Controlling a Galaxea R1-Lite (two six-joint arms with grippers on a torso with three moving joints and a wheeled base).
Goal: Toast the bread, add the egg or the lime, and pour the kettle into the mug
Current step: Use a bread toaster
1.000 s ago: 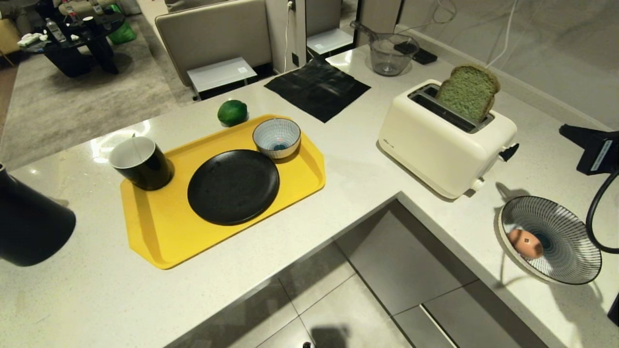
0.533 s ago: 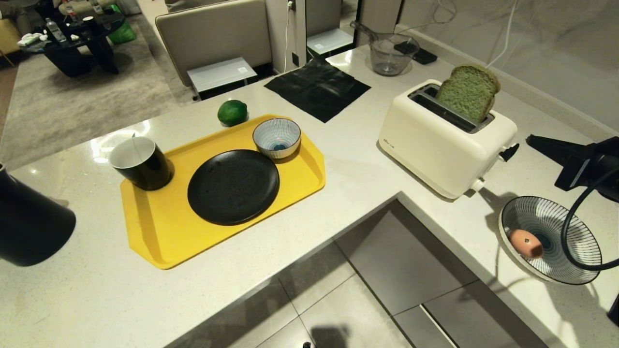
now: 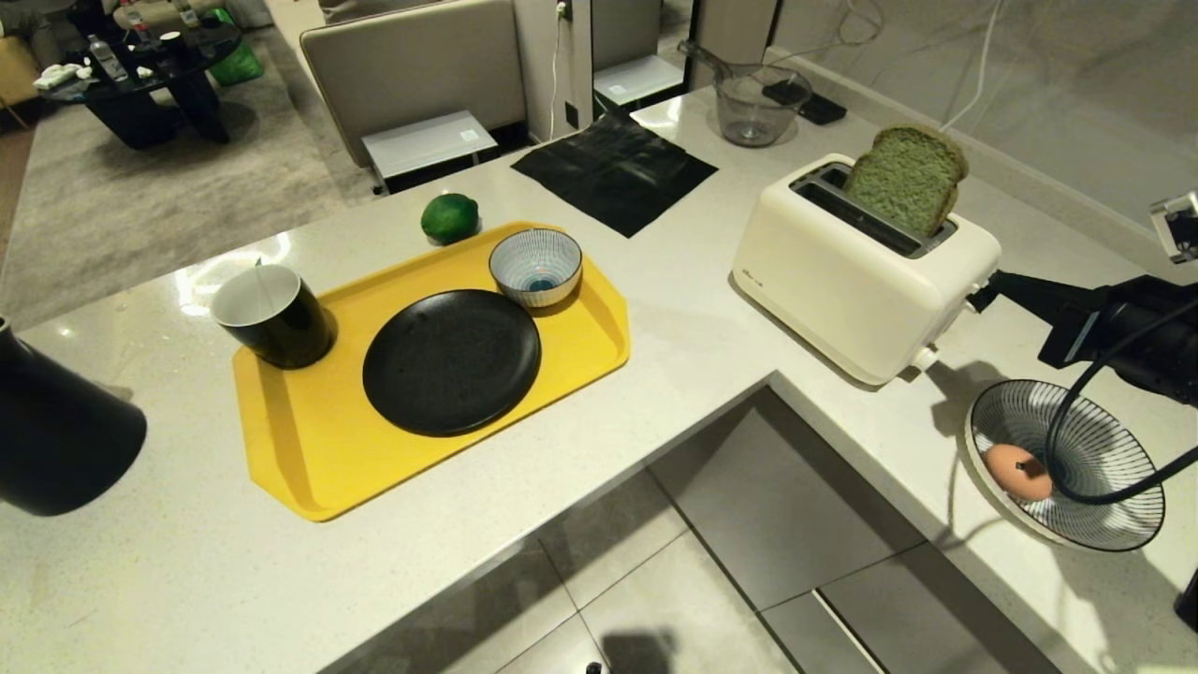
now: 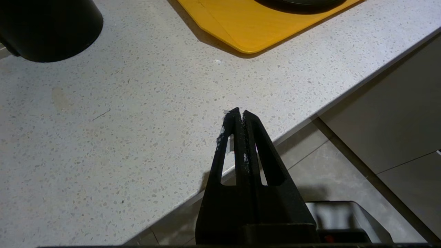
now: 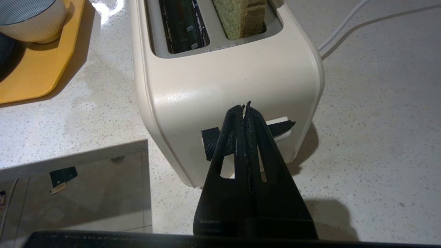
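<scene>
A slice of pale green bread [image 3: 906,178] stands upright in the rear slot of a cream toaster [image 3: 856,281] on a speckled white counter [image 3: 693,346], most of the slice showing above the slot. The right gripper [image 3: 1003,284], fingers pressed together and holding nothing, points at the toaster's end wall, its tips just at the black lever [image 5: 210,140] (whether they touch it cannot be told). Below that arm, a salmon-pink egg [image 3: 1015,471] lies in a striped dish [image 3: 1114,524] near the counter's edge. Across the corner, a yellow tray [image 3: 309,449] carries a black plate [image 3: 452,360], a small striped bowl [image 3: 535,267] and, at its left edge, the black mug [image 3: 271,315] with its white inside. The lime [image 3: 449,217] rests on the counter just behind the tray. The black kettle [image 3: 56,431] stands at the far left, partly out of view. The left gripper [image 4: 240,115], also closed and empty, hangs over the counter's front edge, near the tray's corner.
</scene>
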